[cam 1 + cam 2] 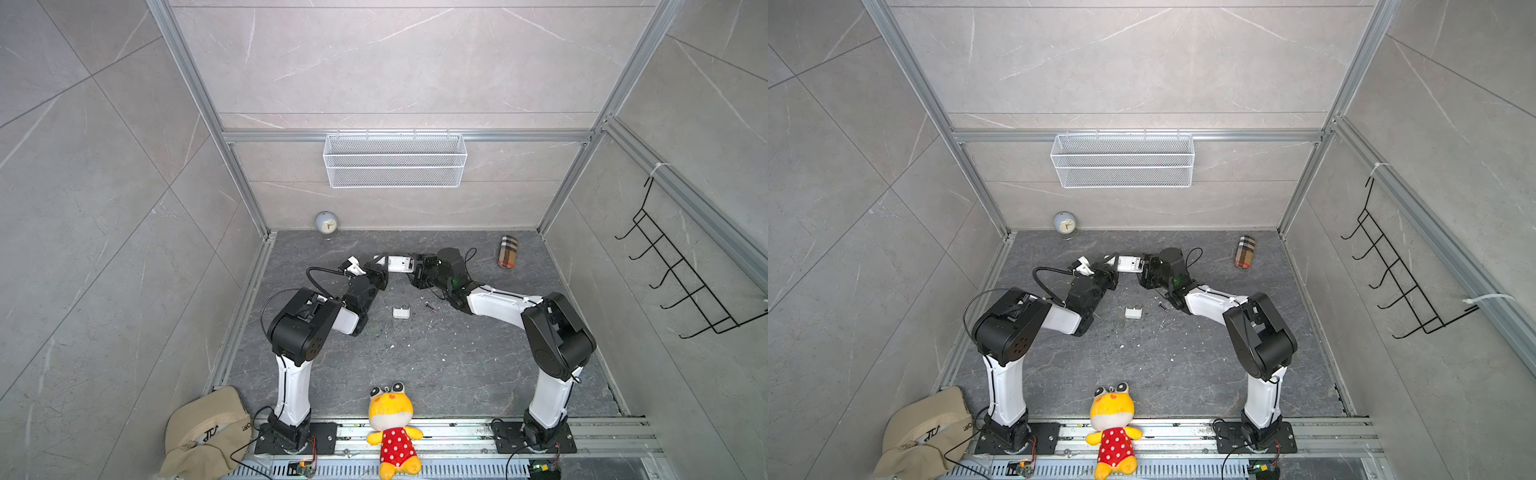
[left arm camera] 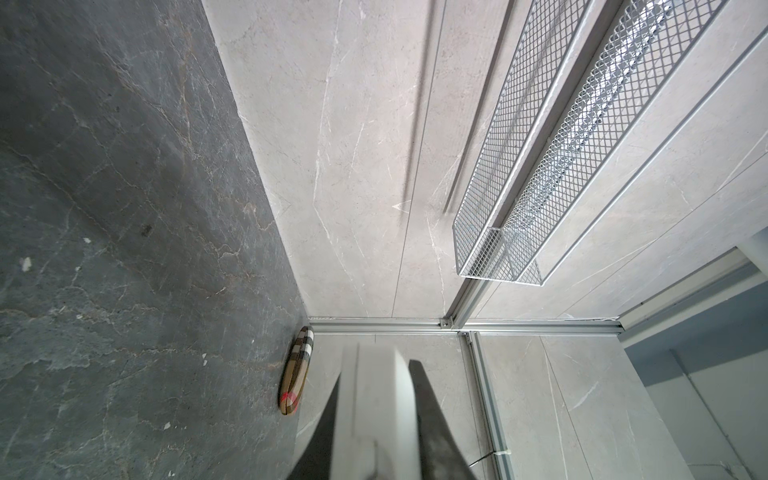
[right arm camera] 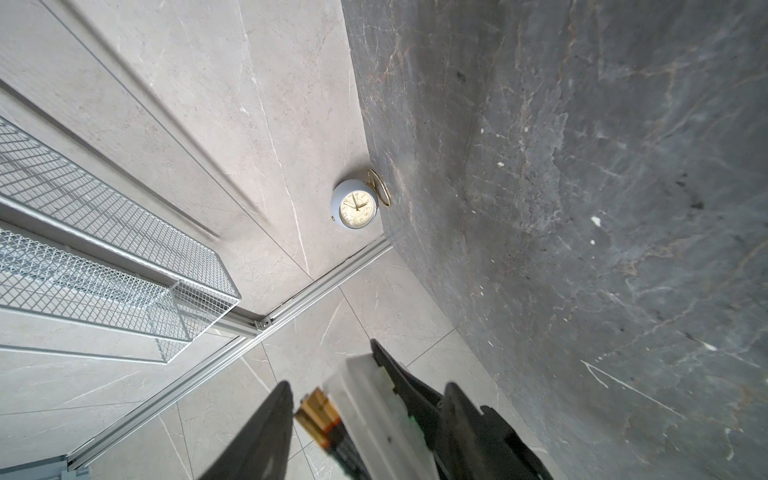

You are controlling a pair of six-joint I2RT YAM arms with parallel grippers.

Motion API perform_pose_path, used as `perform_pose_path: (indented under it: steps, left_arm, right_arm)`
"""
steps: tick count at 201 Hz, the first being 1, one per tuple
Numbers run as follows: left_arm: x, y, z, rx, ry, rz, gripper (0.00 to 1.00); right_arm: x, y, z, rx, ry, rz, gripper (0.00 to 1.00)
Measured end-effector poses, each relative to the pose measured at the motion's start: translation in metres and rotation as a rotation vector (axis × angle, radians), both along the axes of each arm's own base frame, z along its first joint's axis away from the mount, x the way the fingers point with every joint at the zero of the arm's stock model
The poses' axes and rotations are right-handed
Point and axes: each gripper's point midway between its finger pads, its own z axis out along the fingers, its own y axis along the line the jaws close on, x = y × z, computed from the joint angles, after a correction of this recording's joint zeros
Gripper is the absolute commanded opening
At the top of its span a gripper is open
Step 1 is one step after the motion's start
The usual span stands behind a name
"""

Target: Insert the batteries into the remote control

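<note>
The white remote control [image 1: 400, 264] [image 1: 1129, 263] hangs above the far middle of the floor, held at one end. My left gripper [image 1: 383, 269] [image 2: 376, 374] is shut on its left end; the white body [image 2: 374, 411] fills the jaws. My right gripper [image 1: 417, 266] [image 3: 330, 370] is closing around the other end. One finger is near a copper-and-black battery [image 3: 320, 415] on the remote [image 3: 374, 411], the other finger behind the remote. A second battery [image 1: 430, 307] [image 1: 1163, 307] lies on the floor beside the small white cover [image 1: 401, 312] [image 1: 1133, 312].
A round clock [image 1: 326, 223] stands at the back left, a plaid pouch [image 1: 508, 252] at the back right. A wire basket [image 1: 395, 160] hangs on the rear wall, a hook rack [image 1: 681, 270] on the right wall. A plush toy [image 1: 392, 428] and a cap [image 1: 203, 432] lie in front.
</note>
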Motion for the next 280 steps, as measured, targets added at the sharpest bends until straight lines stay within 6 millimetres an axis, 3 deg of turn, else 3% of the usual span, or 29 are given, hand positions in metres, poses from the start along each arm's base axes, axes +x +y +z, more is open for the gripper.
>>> perform_pose_path:
  steps: [187, 259, 280]
  left_arm:
    - [0.0001, 0.0002, 0.0004, 0.002, -0.002, 0.001, 0.03]
    - [0.0, 0.0002, 0.0014, 0.0, -0.006, 0.001, 0.03]
    - [0.0002, 0.0004, 0.0015, 0.0, -0.006, 0.002, 0.03]
  right_arm:
    - [0.0008, 0.0028, -0.0038, 0.005, -0.002, 0.011, 0.43]
    - [0.0009, 0.0028, -0.0036, 0.005, -0.002, 0.011, 0.43]
    - [0.0009, 0.0028, -0.0036, 0.004, -0.003, 0.012, 0.49]
